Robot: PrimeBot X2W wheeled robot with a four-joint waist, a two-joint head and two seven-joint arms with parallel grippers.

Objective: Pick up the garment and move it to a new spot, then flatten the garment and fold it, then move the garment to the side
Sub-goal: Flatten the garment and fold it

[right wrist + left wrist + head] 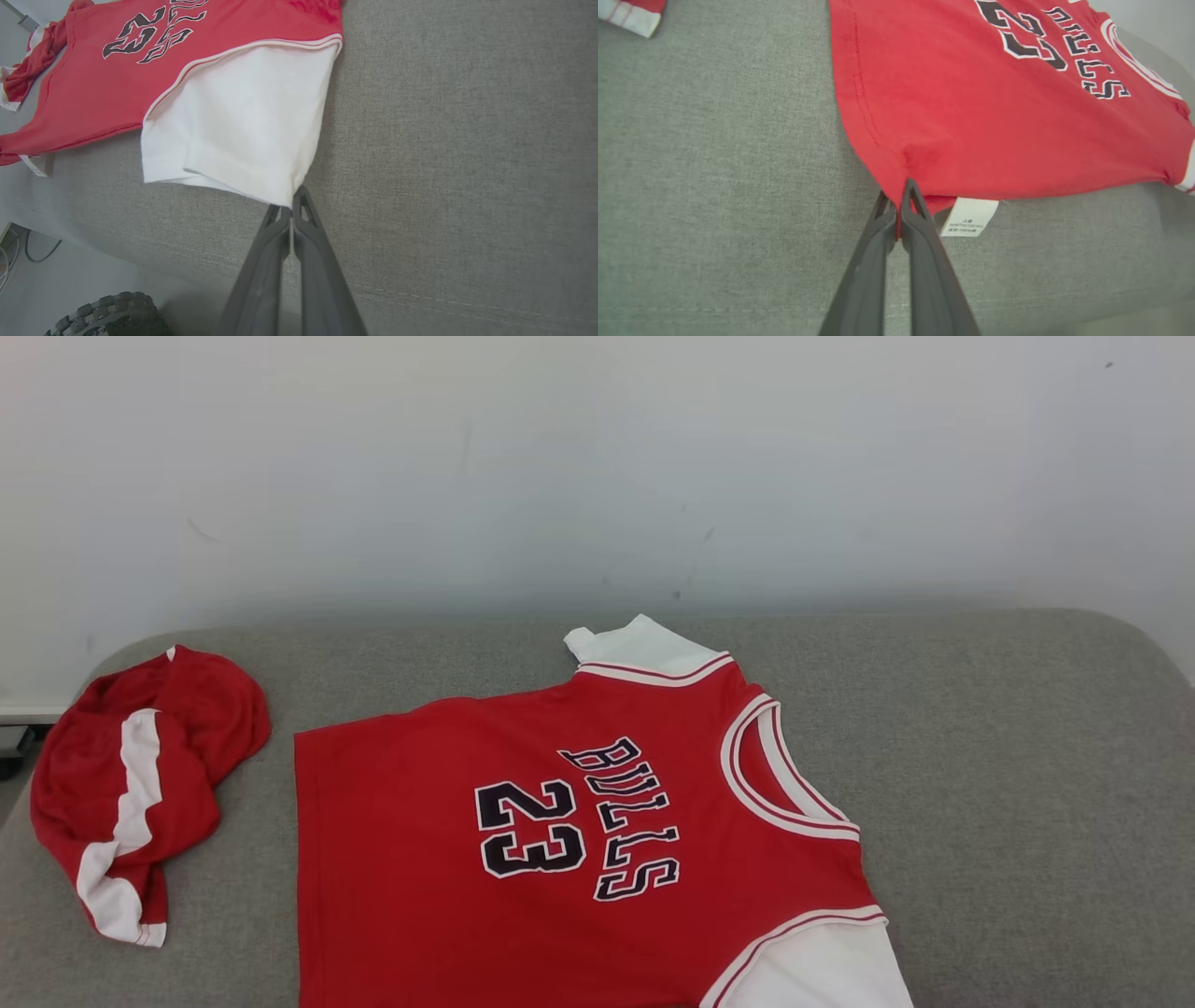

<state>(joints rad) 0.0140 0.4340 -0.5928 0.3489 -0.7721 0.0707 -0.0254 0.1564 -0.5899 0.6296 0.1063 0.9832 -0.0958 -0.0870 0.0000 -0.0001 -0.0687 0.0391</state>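
Note:
The garment (579,821) is a red jersey with white sleeves and black "BULLS 23" lettering, lying spread flat on the grey cushion (1008,756), neck to the right. In the left wrist view my left gripper (896,200) is shut on the garment's (971,102) red hem corner, beside a white care label (969,217). In the right wrist view my right gripper (288,205) is shut on the corner of the garment's white sleeve (243,121).
A crumpled pair of red shorts with white stripes (140,784) lies at the cushion's left end. A pale wall (597,467) stands behind. The right wrist view shows the cushion's near edge, floor, cables (32,242) and a tyred wheel (112,317).

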